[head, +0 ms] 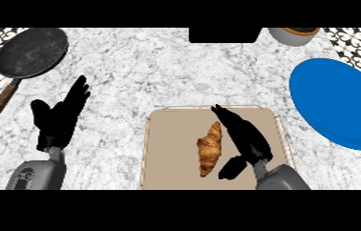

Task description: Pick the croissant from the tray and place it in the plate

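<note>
view: head view
croissant (pixel 210 149): lies lengthwise on tray (pixel 165 130), right of centre
right hand (pixel 248 138): over tray, just right of croissant; fingers straight, holding nothing
left hand (pixel 60 115): left of tray; fingers straight, holding nothing
plate (pixel 330 101): blue, far right, apart from tray
pan (pixel 32 52): upper left

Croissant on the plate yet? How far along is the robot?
Nothing finished: the croissant lies on the tray. In hand: the right hand, fingers straight, sits over the tray right of it, not gripping. Left to do: grasp it and carry it to the blue plate. The left hand rests open at the left.
</note>
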{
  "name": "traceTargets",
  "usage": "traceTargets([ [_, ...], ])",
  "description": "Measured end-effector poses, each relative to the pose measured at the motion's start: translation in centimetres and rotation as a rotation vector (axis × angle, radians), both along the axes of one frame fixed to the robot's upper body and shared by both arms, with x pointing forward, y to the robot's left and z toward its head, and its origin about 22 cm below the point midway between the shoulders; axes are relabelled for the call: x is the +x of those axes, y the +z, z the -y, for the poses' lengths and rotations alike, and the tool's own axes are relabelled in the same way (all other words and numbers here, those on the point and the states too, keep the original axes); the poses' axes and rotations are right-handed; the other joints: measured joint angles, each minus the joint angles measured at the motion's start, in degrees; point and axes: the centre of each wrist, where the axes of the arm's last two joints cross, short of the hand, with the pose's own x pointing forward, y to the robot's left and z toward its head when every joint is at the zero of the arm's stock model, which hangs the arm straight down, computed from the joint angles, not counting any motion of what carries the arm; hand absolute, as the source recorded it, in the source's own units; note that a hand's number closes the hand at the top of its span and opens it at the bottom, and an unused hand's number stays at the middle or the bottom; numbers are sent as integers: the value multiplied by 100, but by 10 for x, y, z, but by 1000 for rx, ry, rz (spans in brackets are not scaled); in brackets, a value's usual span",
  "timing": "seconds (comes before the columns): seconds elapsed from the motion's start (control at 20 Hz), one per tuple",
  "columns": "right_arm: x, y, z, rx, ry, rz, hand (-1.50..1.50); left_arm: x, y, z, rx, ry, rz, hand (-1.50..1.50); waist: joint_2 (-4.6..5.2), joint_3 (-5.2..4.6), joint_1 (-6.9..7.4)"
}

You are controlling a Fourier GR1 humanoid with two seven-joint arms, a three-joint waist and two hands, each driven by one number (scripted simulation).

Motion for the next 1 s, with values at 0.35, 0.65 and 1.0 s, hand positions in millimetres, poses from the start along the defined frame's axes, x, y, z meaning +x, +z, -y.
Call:
traceTargets([
  [0.35, 16, -16, -7, -51, 9, -6, -150, 2, 2, -6, 0, -1, 5, 0, -12, -8, 1],
  [0.65, 17, -17, -15, -94, 57, -29, 150, 5, 2, -2, 2, 0, 3, 0, -55, -47, -27],
  [1.0, 13, -15, -30, -82, 154, -5, 150, 7, 3, -2, 0, 3, 1, 0, -59, -56, -26],
])
